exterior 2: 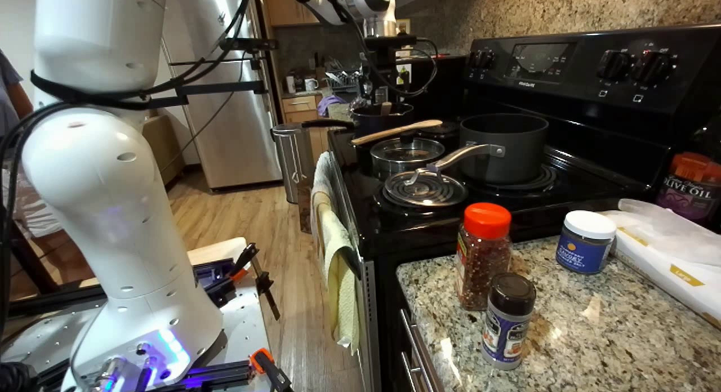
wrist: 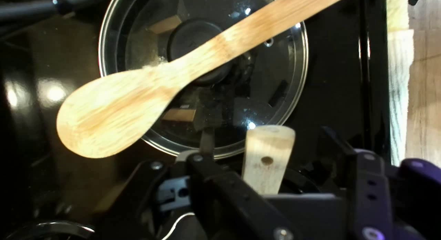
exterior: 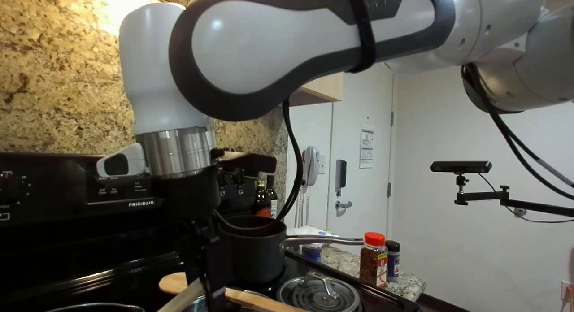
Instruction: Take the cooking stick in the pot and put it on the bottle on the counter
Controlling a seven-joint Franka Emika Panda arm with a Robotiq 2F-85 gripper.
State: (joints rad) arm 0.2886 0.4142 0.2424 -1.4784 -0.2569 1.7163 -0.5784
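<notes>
Find the cooking stick point(wrist: 268, 164) jutting from the black-handled pot point(exterior 2: 374, 121), between the parted fingers of the gripper point(wrist: 270, 141) in the wrist view. Near it, spot a wooden spoon point(wrist: 206, 57) across a glass lid point(wrist: 289, 71); well apart, the red-capped bottle point(exterior 2: 483, 257) upright on the counter point(exterior 2: 563, 347).

pale cooking stick point(wrist: 264, 176); red-capped, reddish-brown bottle point(exterior 2: 483, 259); black stove point(exterior 2: 580, 203); counter point(exterior 2: 608, 347) speckled beige, grey and black

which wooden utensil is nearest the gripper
The pale stick, its holed end showing between the jaws of the open gripper; the broad-headed spoon lies across a glass lid.
</notes>
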